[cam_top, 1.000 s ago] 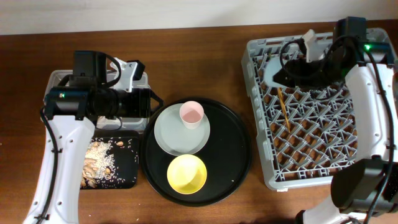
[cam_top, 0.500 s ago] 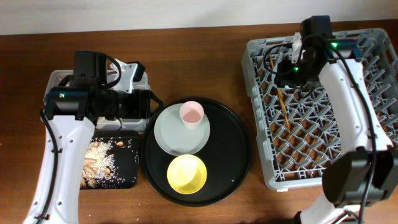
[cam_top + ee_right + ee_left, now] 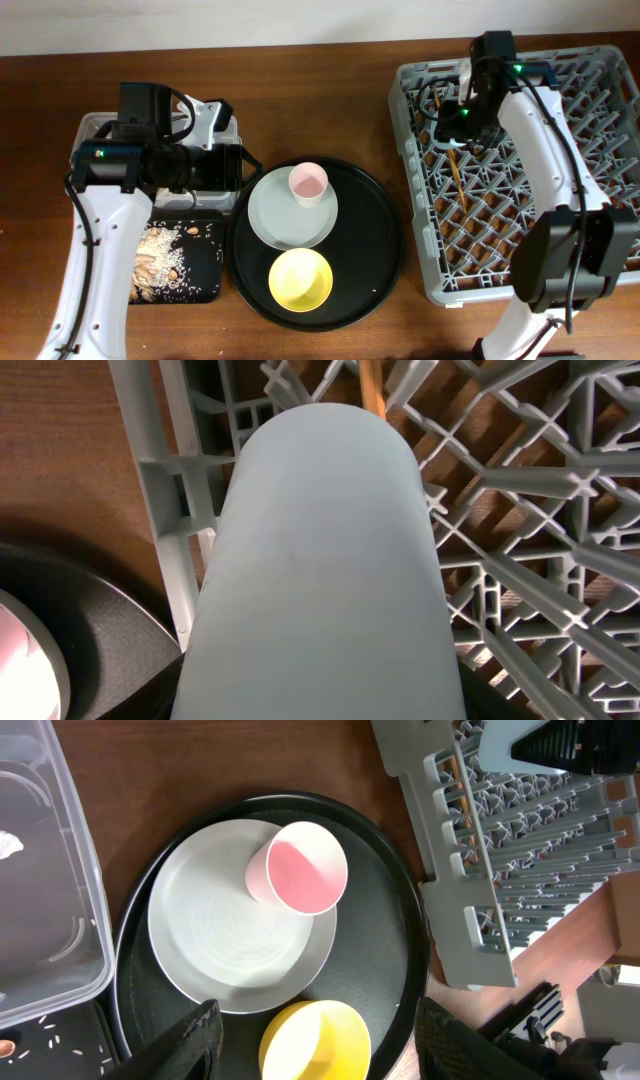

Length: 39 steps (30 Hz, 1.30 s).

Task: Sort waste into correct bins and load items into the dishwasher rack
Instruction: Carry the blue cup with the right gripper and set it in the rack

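Above the table's (image 3: 300, 90) rack (image 3: 500, 230), the right gripper (image 3: 460, 115), half-closed around the blue cup (image 3: 320, 560), has swung left toward the chopsticks (image 3: 455, 170), so setting it down looks next; left gripper (image 3: 318, 1025) gapes empty.

Right wrist: cup (image 3: 320, 560) fills view, lower end cut off. Left wrist: bowl (image 3: 315, 1042) clipped. Overhead: tub (image 3: 90, 122) mostly under left arm (image 3: 150, 160).

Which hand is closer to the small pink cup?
Left. The left hand hovers beside the large round black tray holding the small pink cup; the right hand is away over the grey plastic dishwasher rack.
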Motion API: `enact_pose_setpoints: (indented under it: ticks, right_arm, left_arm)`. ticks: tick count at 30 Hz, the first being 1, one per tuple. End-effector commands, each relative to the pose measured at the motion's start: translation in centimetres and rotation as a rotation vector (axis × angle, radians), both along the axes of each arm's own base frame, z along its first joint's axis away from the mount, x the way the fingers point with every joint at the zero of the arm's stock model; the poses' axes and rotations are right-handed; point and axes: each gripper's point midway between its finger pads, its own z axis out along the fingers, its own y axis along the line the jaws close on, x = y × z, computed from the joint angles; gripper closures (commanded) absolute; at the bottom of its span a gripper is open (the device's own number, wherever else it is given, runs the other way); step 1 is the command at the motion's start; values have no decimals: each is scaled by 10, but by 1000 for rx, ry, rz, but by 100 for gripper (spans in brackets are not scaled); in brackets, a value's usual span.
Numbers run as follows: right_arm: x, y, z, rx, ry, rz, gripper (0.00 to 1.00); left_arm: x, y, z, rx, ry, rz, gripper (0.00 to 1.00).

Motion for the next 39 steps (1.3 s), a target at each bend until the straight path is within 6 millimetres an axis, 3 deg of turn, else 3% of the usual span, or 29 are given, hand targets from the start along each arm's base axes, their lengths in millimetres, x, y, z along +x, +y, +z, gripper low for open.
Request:
enact_pose_setpoints:
  ticks: [1,13,21,24,26,30,39]
  right_arm:
    - [3,15,-2,11,1,26,45]
    - [-5,18,-5,10,33,33,22]
    - [-7,18,-6,11,43,32,21]
    - [-11,20,-6,25,58,36,21]
    - [-16,20,-4,28,69,36,21]
    - [-20,20,5,27,62,37,21]
    - [-50,19,66,31,-35,38,21]
  left_arm:
    - [-1,1,-4,4,15,10,39]
    - [-1,1,-4,4,15,10,39]
    - [-1,0,-4,4,15,8,40]
    - [-2,-13,-9,0,8,-20,43]
    - [1,-24,-23,12,17,-2,44]
    - [9,-21,-60,133,56,126,44]
    - [22,-47,-120,180,118,119,44]
